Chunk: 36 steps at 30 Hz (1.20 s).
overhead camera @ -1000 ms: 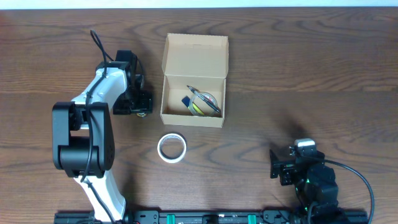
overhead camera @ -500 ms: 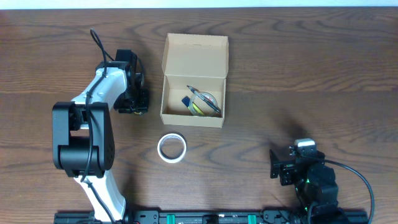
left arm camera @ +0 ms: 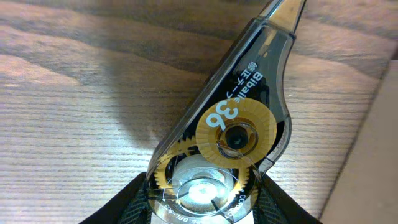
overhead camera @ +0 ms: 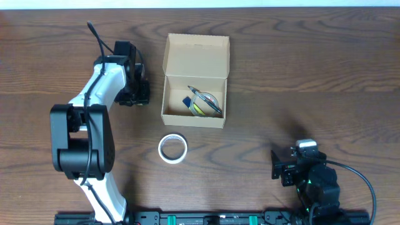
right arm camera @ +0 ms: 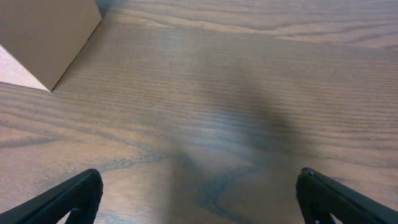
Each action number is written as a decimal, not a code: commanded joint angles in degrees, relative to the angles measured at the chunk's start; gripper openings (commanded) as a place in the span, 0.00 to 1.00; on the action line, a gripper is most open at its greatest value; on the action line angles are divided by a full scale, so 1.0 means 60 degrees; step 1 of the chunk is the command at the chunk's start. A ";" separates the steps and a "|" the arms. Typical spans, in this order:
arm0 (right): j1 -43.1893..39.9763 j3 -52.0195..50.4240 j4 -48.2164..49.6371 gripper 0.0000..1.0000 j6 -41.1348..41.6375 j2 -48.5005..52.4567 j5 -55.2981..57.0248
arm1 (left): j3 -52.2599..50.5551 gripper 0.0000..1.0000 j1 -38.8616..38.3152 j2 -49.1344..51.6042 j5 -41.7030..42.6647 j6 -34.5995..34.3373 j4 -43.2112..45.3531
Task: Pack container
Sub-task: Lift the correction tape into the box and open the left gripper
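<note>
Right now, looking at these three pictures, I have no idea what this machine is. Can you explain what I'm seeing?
It is a robot with two arms at a wooden table. One picture looks down from above; the other two come from cameras on each wrist. On the table are an open cardboard box with a few small items inside, and a white tape roll nearby. The left arm's fingers grip a clear correction tape dispenser beside the box. The right arm's fingers are open and empty.
</note>
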 commanded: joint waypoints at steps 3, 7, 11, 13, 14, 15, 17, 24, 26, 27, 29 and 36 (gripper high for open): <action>-0.0095 -0.0018 -0.0011 0.99 -0.0102 -0.0055 -0.0025 | 0.0219 0.30 0.0015 -0.0907 -0.0022 -0.0040 0.0102; -0.0095 -0.0018 -0.0011 0.99 -0.0102 -0.0055 -0.0025 | 0.0219 0.30 0.0015 -0.1840 -0.0197 -0.0044 0.0208; -0.0095 -0.0018 -0.0011 0.99 -0.0102 -0.0055 -0.0025 | 0.0219 0.31 0.0004 -0.2703 -0.0186 -0.0044 0.0197; -0.0095 -0.0018 -0.0011 0.99 -0.0102 -0.0055 -0.0025 | 0.0219 0.31 -0.0058 -0.3078 -0.0157 -0.0044 0.0197; -0.0095 -0.0018 -0.0011 0.99 -0.0102 -0.0055 -0.0025 | 0.0219 0.31 -0.0131 -0.3282 -0.0157 -0.0040 0.0197; -0.0095 -0.0018 -0.0011 0.99 -0.0102 -0.0055 -0.0025 | 0.0219 0.31 -0.0215 -0.3417 -0.0157 -0.0040 0.0200; -0.0095 -0.0018 -0.0011 0.99 -0.0102 -0.0055 -0.0025 | 0.0219 0.31 -0.0506 -0.3636 -0.0157 -0.0044 0.0204; -0.0095 -0.0018 -0.0011 0.99 -0.0102 -0.0055 -0.0025 | 0.0219 0.32 -0.2484 -0.3643 -0.0160 -0.0412 0.0317; -0.0095 -0.0018 -0.0011 0.99 -0.0102 -0.0055 -0.0025 | 0.0219 0.33 -0.2969 -0.3581 -0.0168 -0.0539 0.0350; -0.0095 -0.0018 -0.0011 0.99 -0.0102 -0.0055 -0.0025 | 0.0219 0.33 -0.3242 -0.3508 -0.0164 -0.0736 0.0350; -0.0095 -0.0018 -0.0011 0.99 -0.0102 -0.0055 -0.0025 | 0.0219 0.33 -0.3559 -0.3351 -0.0149 -0.1002 0.0350; -0.0095 -0.0018 -0.0011 0.99 -0.0102 -0.0055 -0.0025 | 0.0219 0.33 -0.4069 -0.2433 0.0106 -0.1311 0.0346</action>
